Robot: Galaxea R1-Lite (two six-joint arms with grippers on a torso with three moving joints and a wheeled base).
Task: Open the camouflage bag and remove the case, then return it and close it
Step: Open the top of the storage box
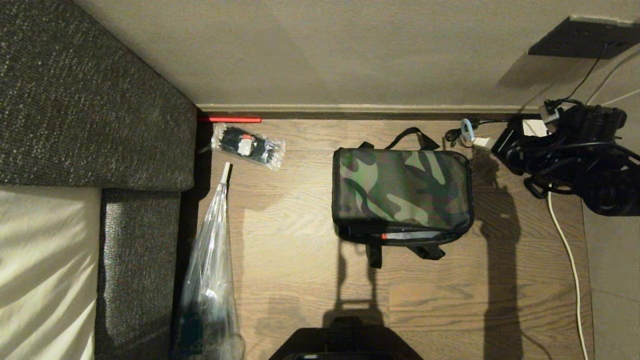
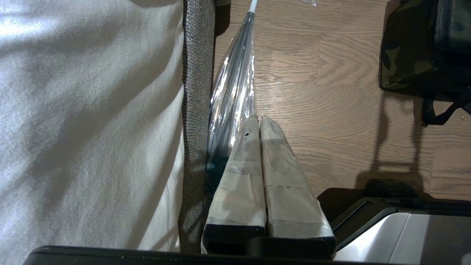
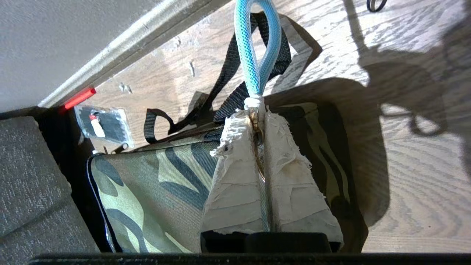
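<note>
Camouflage bag (image 1: 402, 187) sits on the wood floor in the middle of the head view, lid down but gaping along its lower edge, where a red sliver shows. At the bag's upper right corner, the right gripper (image 3: 258, 121) is clamped narrow on the blue loop (image 3: 256, 48) tied to the zip pull. I would drag the loop steadily along the seam, keeping it low so the bag does not lift or slide. Left gripper (image 2: 259, 121) is parked, pressed shut, by the sofa (image 2: 197, 73).
</note>
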